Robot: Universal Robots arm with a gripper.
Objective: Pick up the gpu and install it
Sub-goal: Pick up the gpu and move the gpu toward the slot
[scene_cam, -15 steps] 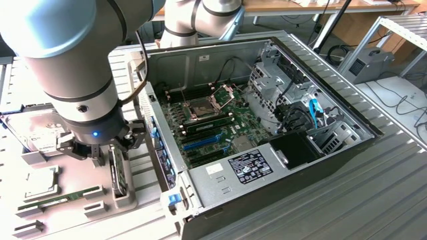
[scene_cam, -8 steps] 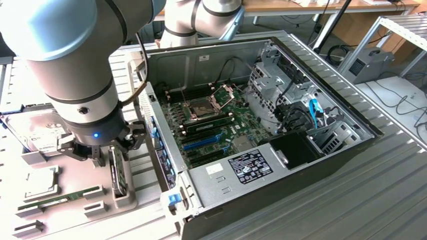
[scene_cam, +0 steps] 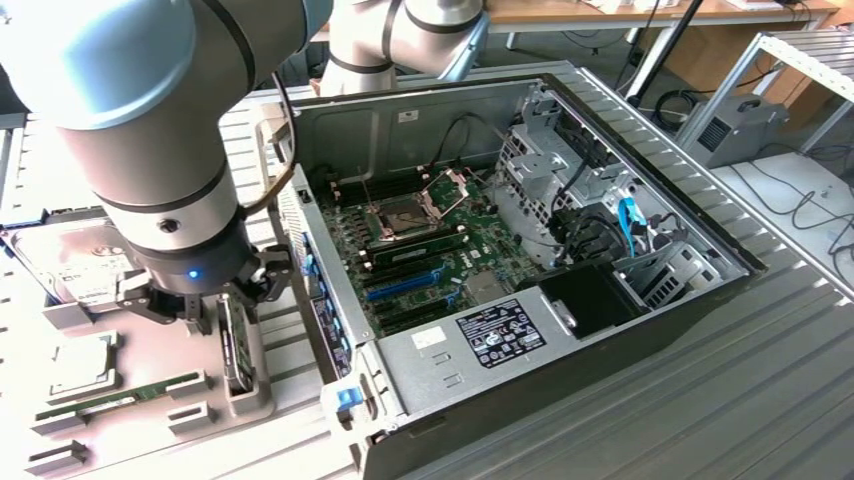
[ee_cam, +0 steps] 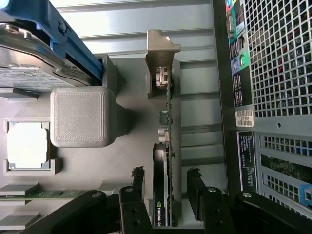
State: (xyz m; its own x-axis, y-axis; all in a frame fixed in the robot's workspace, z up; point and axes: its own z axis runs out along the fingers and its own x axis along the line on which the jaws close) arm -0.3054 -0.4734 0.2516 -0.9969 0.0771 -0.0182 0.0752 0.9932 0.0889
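The gpu stands on edge in a slot of the grey parts holder, just outside the open PC case. In the wrist view the gpu is a thin black card with its silvery bracket at the far end. My gripper hangs right above it. The gripper is open, and its black fingers stand on either side of the card with a small gap on each side. Nothing is held.
The motherboard lies inside the case, with blue slots near the holder side. On the holder are a hard drive, a CPU, a green RAM stick and a grey block. The case's perforated rear panel runs close beside the card.
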